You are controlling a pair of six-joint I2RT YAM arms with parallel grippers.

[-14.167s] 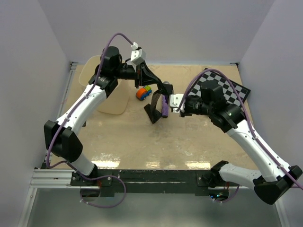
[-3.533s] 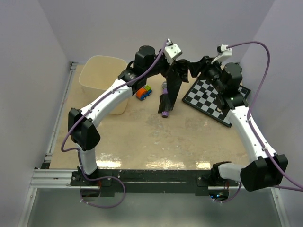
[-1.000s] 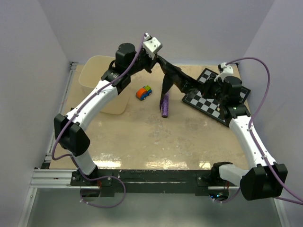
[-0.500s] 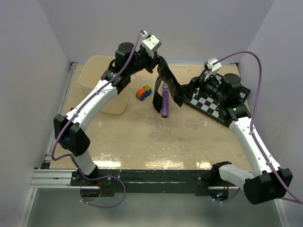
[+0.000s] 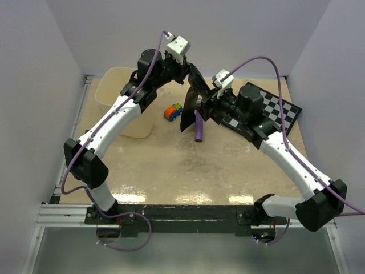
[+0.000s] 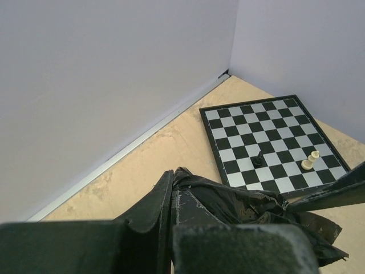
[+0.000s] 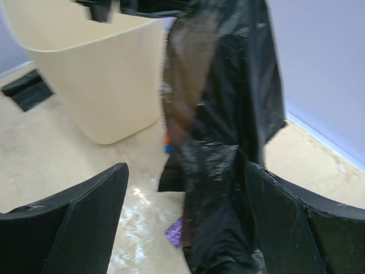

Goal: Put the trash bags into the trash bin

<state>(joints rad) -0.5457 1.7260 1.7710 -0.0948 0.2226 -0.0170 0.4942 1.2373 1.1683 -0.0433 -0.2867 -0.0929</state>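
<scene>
A small multi-coloured toy car [image 5: 173, 111] and a purple glittery cylinder [image 5: 198, 130] are seen lying on the beige bench [image 5: 171, 171], close below the hanging bag. They lie between the bin and a black-and-white chequered board [image 5: 276, 111] that is laid at the far right. A small black piece [image 6: 259, 157] and a white piece [image 6: 311, 161] are stood on that board. The thin, dark brown-black, glossy plastic trash bag [image 5: 190, 105] is held up in the air, pinched at its top by the left gripper [image 6: 171, 194], whose fingers are pressed together on the film. The right gripper [image 7: 185, 177] is set just beside the bag with its fingers spread wide. From its wrist the film is seen hanging between them; whether it is touched cannot be told. The cream-beige plastic trash bin [image 7: 102, 85] with tapering walls is stood at the far left. Its mouth is crossed by the left arm, so what lies inside cannot be told. The bag is kept outside it, to its right.
</scene>
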